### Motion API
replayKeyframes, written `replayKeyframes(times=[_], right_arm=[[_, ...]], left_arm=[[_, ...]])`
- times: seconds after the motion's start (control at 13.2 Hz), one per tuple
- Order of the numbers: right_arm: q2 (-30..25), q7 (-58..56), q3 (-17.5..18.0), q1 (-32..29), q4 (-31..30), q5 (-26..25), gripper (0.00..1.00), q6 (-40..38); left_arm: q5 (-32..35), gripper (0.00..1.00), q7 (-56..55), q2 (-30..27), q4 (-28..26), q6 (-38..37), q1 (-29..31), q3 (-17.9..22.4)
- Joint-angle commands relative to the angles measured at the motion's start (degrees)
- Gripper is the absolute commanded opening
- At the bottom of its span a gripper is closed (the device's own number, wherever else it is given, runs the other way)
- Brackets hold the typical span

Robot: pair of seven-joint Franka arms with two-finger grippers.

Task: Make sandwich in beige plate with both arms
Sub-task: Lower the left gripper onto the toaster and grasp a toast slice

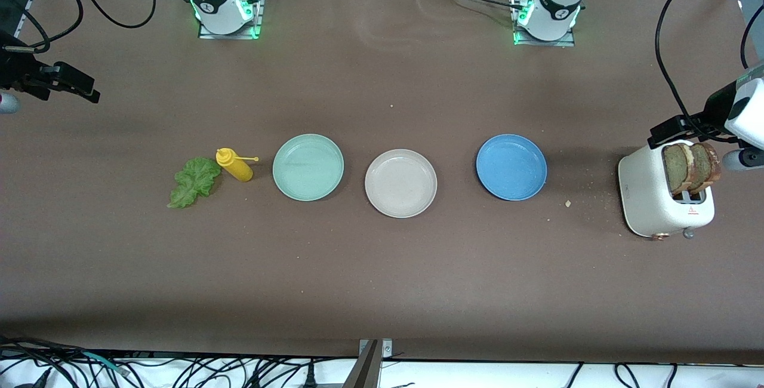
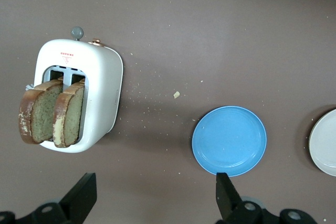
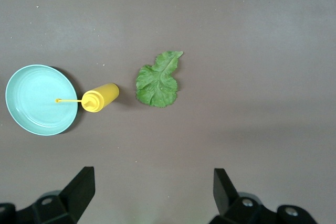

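Bread slices, two, upright in toaster at left arm's end. Lettuce beside mustard bottle at right arm's end. Beige plate bare, between mint plate and blue plate.

Left gripper over table near toaster, right gripper over table near lettuce: both wide open, empty.

Risks: toaster tipping if slice snags; bottle knocked; wrong plate chosen.

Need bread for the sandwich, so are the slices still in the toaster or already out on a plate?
Still in: two bread slices stand in the toaster slots, and the beige plate is empty.
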Motion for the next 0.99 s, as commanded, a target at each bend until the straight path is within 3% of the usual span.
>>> replayKeyframes(times=[0.0,0.46,0.91], right_arm=[[0.54,-0.22,-0.14,0.02,1.46,0.10,1.00,-1.16],[0.54,-0.22,-0.22,0.02,1.46,0.10,1.00,-1.25],[0.54,-0.30,-0.31,0.02,1.46,0.10,1.00,-1.25]], left_arm=[[1.30,1.00,1.03,0.55,-0.78,0.02,1.08,-0.05],[1.48,1.00,8.23,5.73,-1.13,3.79,8.37,-0.05],[1.48,1.00,11.03,2.05,-15.96,18.20,11.90,-0.05]])
